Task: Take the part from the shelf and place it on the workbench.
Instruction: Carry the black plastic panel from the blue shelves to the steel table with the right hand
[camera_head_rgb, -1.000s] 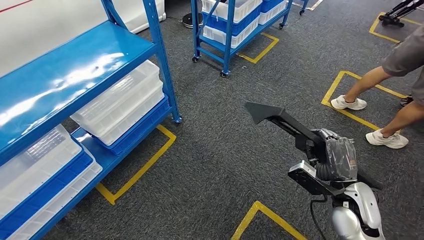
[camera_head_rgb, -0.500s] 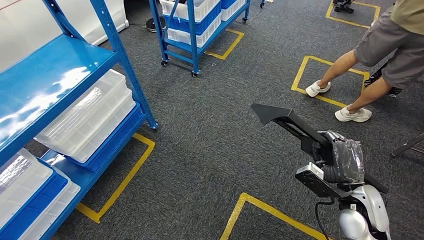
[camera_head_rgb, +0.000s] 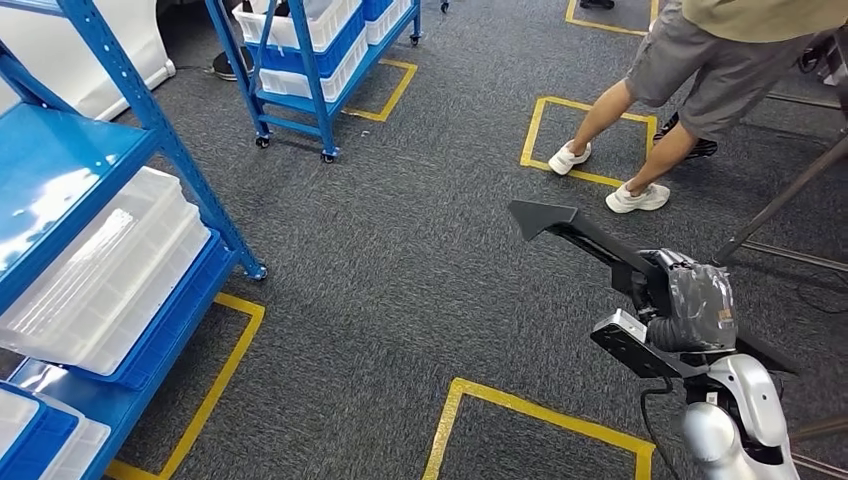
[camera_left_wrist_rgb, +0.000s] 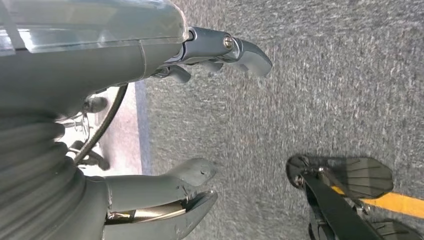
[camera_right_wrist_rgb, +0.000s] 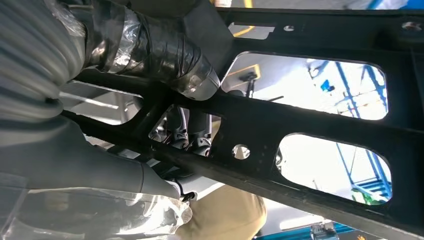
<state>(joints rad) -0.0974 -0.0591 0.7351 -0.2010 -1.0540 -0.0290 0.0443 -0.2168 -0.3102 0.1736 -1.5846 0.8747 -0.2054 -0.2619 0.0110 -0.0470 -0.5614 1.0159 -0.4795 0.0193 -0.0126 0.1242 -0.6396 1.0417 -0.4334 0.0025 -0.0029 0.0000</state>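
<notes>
- The right hand (camera_head_rgb: 692, 308), wrapped in clear film, grasped the part (camera_head_rgb: 580, 232), a long black frame with cut-out openings.
- The part was held out in front of the robot above the grey carpet (camera_head_rgb: 420, 250), its flared end pointing away from the body and clear of the floor.
- In the right wrist view the fingers (camera_right_wrist_rgb: 165, 55) were clenched round a bar of the part (camera_right_wrist_rgb: 320, 130).
- The left hand (camera_left_wrist_rgb: 190, 115) hung over the carpet with its fingers (camera_left_wrist_rgb: 245, 50) released and spread, holding nothing.
- A blue shelf (camera_head_rgb: 60, 180) stood to the robot's left, carrying clear bins (camera_head_rgb: 100, 270) on blue trays.
- A blue wheeled cart (camera_head_rgb: 310, 50) with bins stood further off.
- Yellow tape (camera_head_rgb: 540, 415) marked squares on the carpet.
- A person (camera_head_rgb: 700, 70) in grey shorts and white shoes stood ahead on the right.
</notes>
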